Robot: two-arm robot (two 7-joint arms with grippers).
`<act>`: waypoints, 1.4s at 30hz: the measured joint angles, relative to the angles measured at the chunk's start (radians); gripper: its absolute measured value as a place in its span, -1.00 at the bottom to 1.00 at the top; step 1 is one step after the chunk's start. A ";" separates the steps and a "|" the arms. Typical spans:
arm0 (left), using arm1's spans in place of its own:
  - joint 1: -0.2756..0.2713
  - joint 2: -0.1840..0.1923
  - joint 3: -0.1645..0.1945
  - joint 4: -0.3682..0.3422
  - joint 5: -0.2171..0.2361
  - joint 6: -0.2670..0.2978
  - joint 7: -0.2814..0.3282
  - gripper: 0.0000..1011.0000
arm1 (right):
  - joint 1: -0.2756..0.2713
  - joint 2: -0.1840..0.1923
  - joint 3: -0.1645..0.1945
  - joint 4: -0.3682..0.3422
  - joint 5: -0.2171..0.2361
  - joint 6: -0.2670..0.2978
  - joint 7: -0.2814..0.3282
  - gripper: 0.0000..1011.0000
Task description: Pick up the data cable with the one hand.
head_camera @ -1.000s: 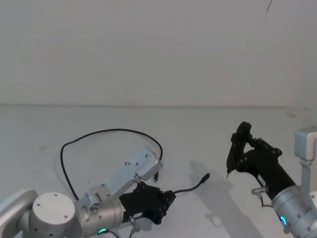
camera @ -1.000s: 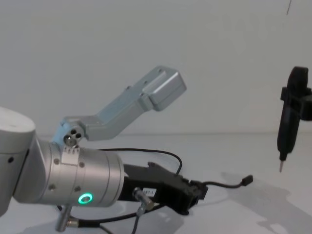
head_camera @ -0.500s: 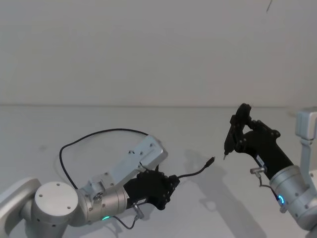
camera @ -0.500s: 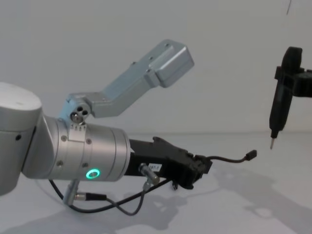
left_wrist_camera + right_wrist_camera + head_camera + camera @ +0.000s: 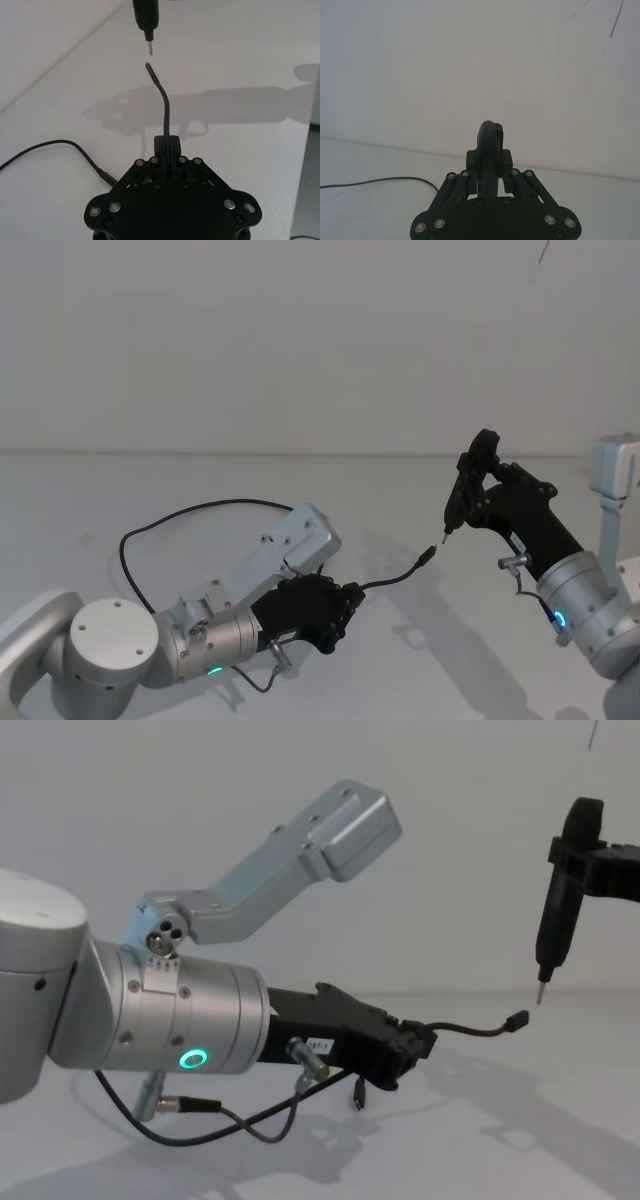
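Raised and pushed forward since a second ago, the left gripper (image 5: 350,598) has its fingers (image 5: 159,150) pinched fully closed on the data cable (image 5: 165,107), a short way behind one plug. That plug juts out free in the air, while the rest of the cord loops back onto the table (image 5: 100,490). The plug sits just beside the point of the pen-like tool (image 5: 555,920), clamped in the right gripper (image 5: 489,152), which has swung nearer. A touch there could knock the stub aside, and drag from the loop might pull the cord through the grip. The left wrist lies low and nearly level, reaching forward and to the right.

Data cable (image 5: 230,503) partly behind left arm (image 5: 215,640), apparently.
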 joint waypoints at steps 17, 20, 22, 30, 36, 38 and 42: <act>-0.004 -0.001 -0.001 -0.002 0.005 -0.003 0.000 -0.91 | 0.038 -0.019 -0.001 0.046 -0.007 0.002 0.027 -0.45; -0.004 -0.001 -0.001 -0.002 0.005 -0.004 0.000 -0.91 | 0.041 -0.022 0.000 0.049 -0.011 0.003 0.029 -0.45; -0.004 -0.001 -0.001 -0.002 0.005 -0.004 0.000 -0.91 | 0.042 -0.024 0.000 0.051 -0.013 0.005 0.031 -0.45; -0.005 -0.001 -0.001 -0.002 0.006 -0.004 0.000 -0.91 | 0.043 -0.031 0.002 0.052 -0.020 0.009 0.034 -0.45; -0.005 -0.001 -0.001 -0.002 0.006 -0.004 0.000 -0.91 | 0.043 -0.036 0.003 0.049 -0.027 0.012 0.037 -0.45; -0.005 -0.001 -0.001 -0.002 0.006 -0.004 0.000 -0.91 | 0.043 -0.038 0.003 0.048 -0.029 0.014 0.038 -0.45; -0.005 -0.001 -0.001 -0.002 0.006 -0.004 0.000 -0.91 | 0.041 -0.040 0.004 0.045 -0.034 0.017 0.039 -0.45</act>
